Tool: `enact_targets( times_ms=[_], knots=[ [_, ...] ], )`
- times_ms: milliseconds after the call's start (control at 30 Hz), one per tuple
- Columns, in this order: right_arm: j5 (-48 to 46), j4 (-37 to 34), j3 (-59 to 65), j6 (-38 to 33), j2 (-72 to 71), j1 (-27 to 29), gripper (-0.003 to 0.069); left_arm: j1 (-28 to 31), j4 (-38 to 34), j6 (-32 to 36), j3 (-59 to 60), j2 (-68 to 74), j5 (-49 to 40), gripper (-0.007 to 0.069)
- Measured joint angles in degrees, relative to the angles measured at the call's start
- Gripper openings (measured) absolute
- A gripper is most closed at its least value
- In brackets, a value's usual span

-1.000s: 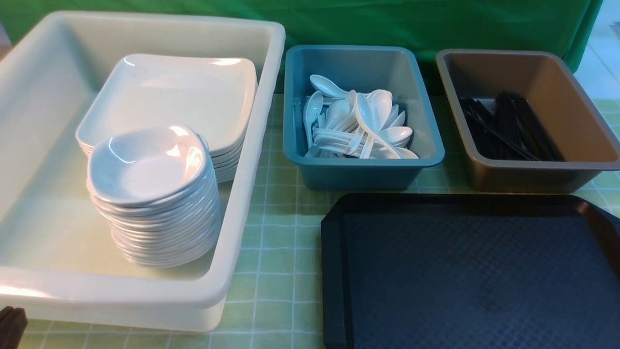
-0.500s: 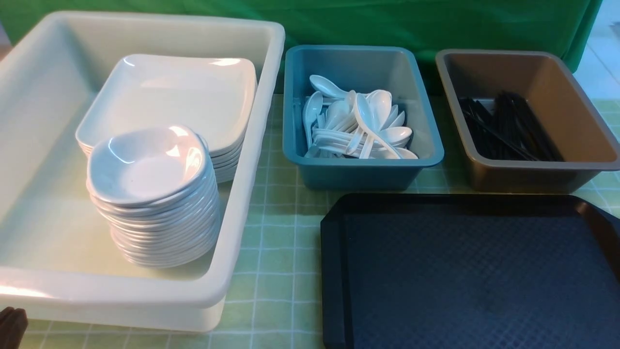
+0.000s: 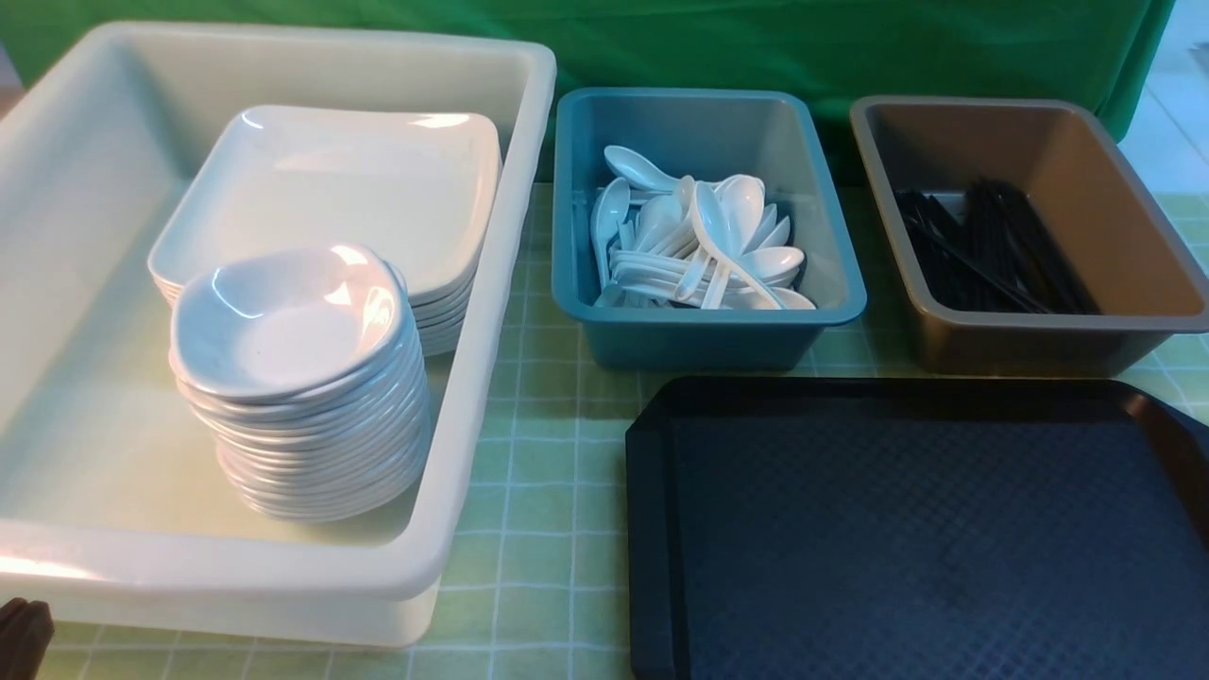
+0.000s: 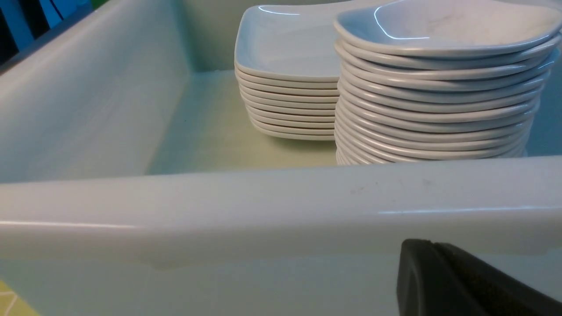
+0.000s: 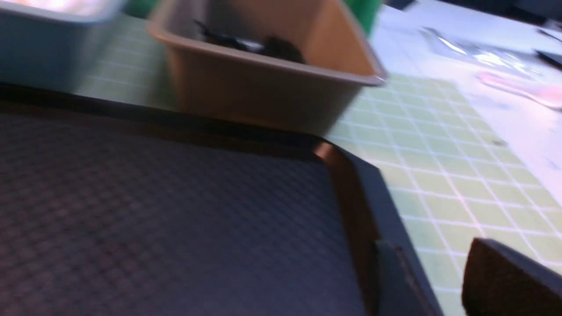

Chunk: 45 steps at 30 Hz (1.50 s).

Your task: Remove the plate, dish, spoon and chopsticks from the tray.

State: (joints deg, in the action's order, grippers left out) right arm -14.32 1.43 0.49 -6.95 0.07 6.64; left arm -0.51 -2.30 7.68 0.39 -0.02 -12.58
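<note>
Black tray (image 3: pixel 926 538) sits bare at five o'clock on the checked worktop (image 3: pixel 538 567).
Plates (image 3: pixel 331 189) fill the white tub (image 3: pixel 491 283) at nine, spoons (image 3: pixel 699 246) teal tub at twelve, chopsticks (image 3: pixel 987 250) brown tub at two; right gripper (image 5: pixel 432 281) jaws parted, left gripper (image 4: pixel 456 285) jaws shut, empty.

Bare black tray (image 3: pixel 907 538); plates (image 3: pixel 331 189), spoons (image 3: pixel 699 246), chopsticks (image 3: pixel 992 250) binned beyond it.

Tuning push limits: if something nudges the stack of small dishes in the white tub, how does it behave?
The small-dish stack is tall and narrow, rims slightly uneven, so it probably shears or topples rather than sliding whole. Glossy glaze suggests slippery layers. The square plates just behind might check a backward push.
</note>
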Motion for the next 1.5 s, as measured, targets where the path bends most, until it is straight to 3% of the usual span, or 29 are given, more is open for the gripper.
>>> enact_targets(
  times_ms=[467,1500],
  knots=[
    [-0.18,-0.24,0.00,1.22,0.00,-8.96,0.0241,0.00,0.11,0.06,0.00,0.00,0.00,-0.0017],
    [-0.18,-0.24,0.00,1.27,0.00,-9.33,0.0241,0.00,0.11,-0.05,0.00,0.00,0.00,-0.0015]
  ],
)
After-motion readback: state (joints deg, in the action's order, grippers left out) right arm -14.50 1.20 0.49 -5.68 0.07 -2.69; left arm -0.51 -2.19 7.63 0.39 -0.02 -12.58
